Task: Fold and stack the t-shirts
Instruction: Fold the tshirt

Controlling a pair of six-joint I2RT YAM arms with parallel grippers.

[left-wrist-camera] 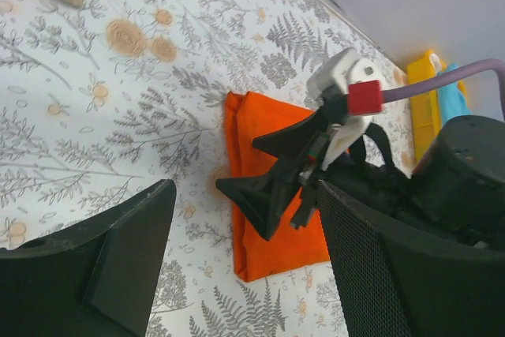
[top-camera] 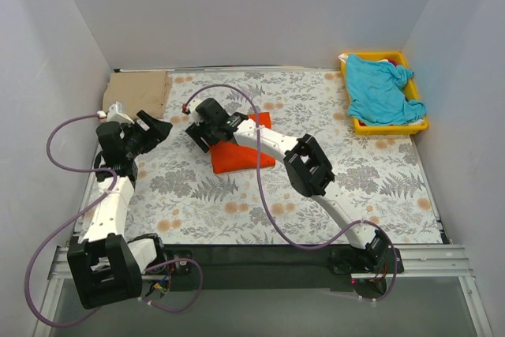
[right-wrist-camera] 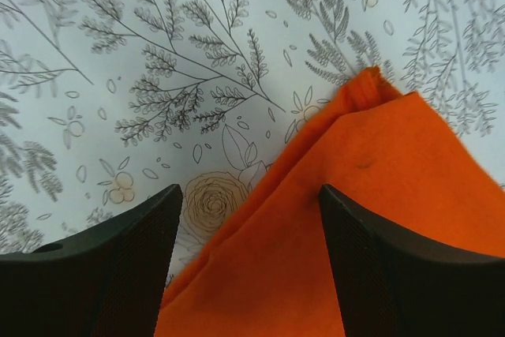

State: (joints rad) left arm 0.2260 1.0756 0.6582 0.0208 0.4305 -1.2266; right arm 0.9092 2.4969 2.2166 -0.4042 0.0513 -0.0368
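The orange-red t-shirt (top-camera: pixel 245 154) lies folded in a rectangle on the printed cloth. It also shows in the left wrist view (left-wrist-camera: pixel 264 120) and the right wrist view (right-wrist-camera: pixel 379 179). My right gripper (top-camera: pixel 199 133) is open just above the shirt's left edge; in its wrist view the gripper (right-wrist-camera: pixel 248 266) straddles that edge with nothing held. My left gripper (top-camera: pixel 162 129) is open and empty, left of the shirt and apart from it; its wrist view (left-wrist-camera: pixel 245 274) looks at the right gripper (left-wrist-camera: pixel 276 183). The turquoise t-shirt (top-camera: pixel 381 88) lies crumpled in the yellow tray. The tan t-shirt (top-camera: pixel 140 88) lies flat at the back left.
The yellow tray (top-camera: pixel 390 126) stands at the back right corner. The grey fern-and-flower cloth (top-camera: pixel 355 171) covers the table. White walls close in the left, back and right sides. Purple cables loop from both arms.
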